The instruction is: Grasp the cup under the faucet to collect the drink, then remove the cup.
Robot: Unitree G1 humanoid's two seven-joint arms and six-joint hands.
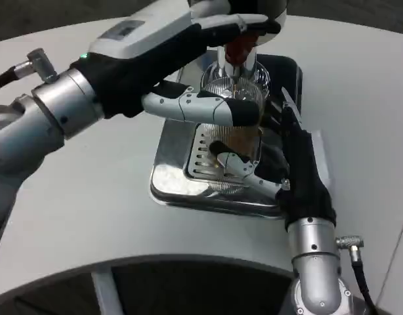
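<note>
1. Clear ribbed plastic formed the one cup, which stood upright on the slotted grate of a polished steel drip tray, directly beneath the faucet with its red spout.
2. Amber drink sat in the lower part of the cup, and a thin stream ran down from the spout into it.
3. On the left hand, one of the fingers hung in front of the cup, not holding it, while the others reached over the faucet top; whether they pressed on it could not be told.
4. On the right hand, the fingers curled round the cup's lower part from the right, not yet gripping it.
5. Both forearms crowded the tray, the left arm hiding its far-left corner and much of the dispenser behind.
6. One tray, one cup and one faucet stood on the white counter; its curved near edge showed below.
</note>
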